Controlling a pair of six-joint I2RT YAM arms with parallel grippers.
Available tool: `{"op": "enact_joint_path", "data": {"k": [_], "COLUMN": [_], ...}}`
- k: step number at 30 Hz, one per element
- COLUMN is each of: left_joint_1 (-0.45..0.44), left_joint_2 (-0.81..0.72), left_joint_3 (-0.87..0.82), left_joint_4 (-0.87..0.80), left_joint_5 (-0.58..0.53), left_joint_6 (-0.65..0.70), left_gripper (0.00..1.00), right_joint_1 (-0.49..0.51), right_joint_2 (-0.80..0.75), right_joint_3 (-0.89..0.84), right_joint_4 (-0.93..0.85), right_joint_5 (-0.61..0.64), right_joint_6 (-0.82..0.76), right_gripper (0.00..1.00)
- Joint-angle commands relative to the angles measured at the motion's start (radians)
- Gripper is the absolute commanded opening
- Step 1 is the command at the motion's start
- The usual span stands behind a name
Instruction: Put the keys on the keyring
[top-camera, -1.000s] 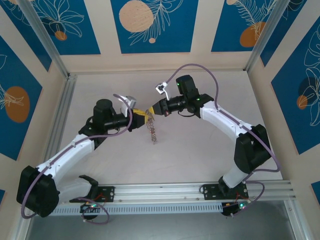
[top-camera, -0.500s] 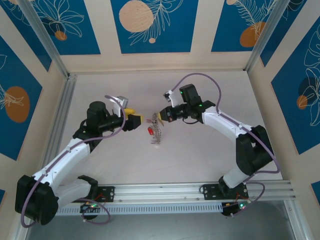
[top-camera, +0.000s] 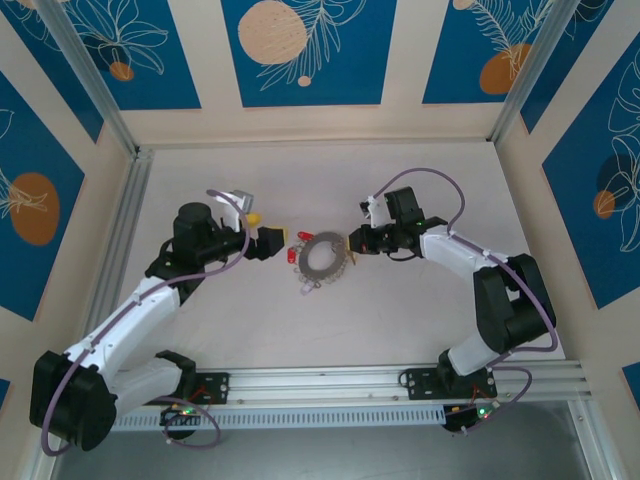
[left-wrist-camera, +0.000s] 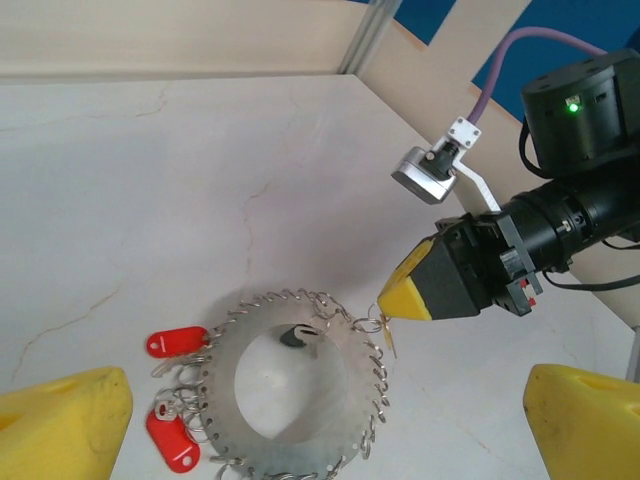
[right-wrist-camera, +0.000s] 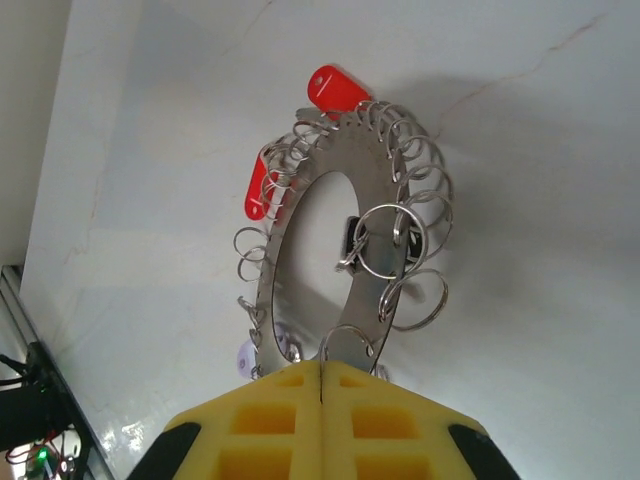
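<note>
Top view: keyring (top-camera: 308, 258) is tilted between the arms, its right side up off the table. The left gripper (top-camera: 268, 228) is near its left rim and the right gripper (top-camera: 352, 241) is at its right rim. Left wrist: left fingers (left-wrist-camera: 60, 420) are spread wide and grip nothing, with the ring ahead and red-tagged keys (left-wrist-camera: 177, 343) on its left rim. Right wrist: right fingers (right-wrist-camera: 270, 410) are pressed together, tips at the near rim — can't tell if a loop is pinched.

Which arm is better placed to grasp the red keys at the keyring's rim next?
Probably the left. The left gripper stands open and faces the red keys, which lie on its side of the keyring. The right gripper is shut on the opposite rim.
</note>
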Motion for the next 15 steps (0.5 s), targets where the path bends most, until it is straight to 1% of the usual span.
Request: {"op": "enact_joint_path", "data": {"k": [1,4,6,8,10,11,13,14,15], "left_joint_1": [0.011,0.012,0.011,0.011,0.011,0.011,0.011,0.011,0.011], "left_joint_2": [-0.048,-0.072,-0.087,-0.103,-0.127,-0.139,-0.173,-0.187,-0.196], "left_joint_3": [0.012,0.016,0.021,0.032,0.053,0.062,0.065,0.059,0.053], "left_joint_4": [-0.048,-0.119,-0.142,-0.161,-0.218,-0.246,-0.282,-0.284,-0.284], "left_joint_5": [-0.07,-0.123,-0.111,-0.09,-0.14,-0.178,-0.273,-0.309,-0.341], "left_joint_6": [-0.007,0.015,0.028,0.038,0.056,0.063,0.078,0.078,0.079], "left_gripper": [1.0,1.0,1.0,1.0,1.0,1.0,1.0,1.0,1.0], "right_joint_1": [-0.011,-0.021,-0.025,-0.026,-0.013,-0.003,0.017,0.02,0.021], "right_joint_2": [0.01,0.001,-0.015,-0.041,-0.108,-0.149,-0.247,-0.288,-0.339], "right_joint_3": [-0.014,-0.022,-0.023,-0.014,-0.002,-0.002,-0.014,-0.022,-0.031], "right_joint_4": [0.03,0.02,0.004,-0.028,-0.073,-0.083,-0.098,-0.1,-0.101], "right_joint_5": [0.024,0.052,0.075,0.097,0.163,0.203,0.33,0.376,0.437], "right_joint_6": [0.004,-0.002,-0.007,-0.016,-0.029,-0.038,-0.056,-0.063,-0.066], "right_gripper": [0.12,0.19,0.23,0.31,0.42,0.49,0.63,0.75,0.98]}}
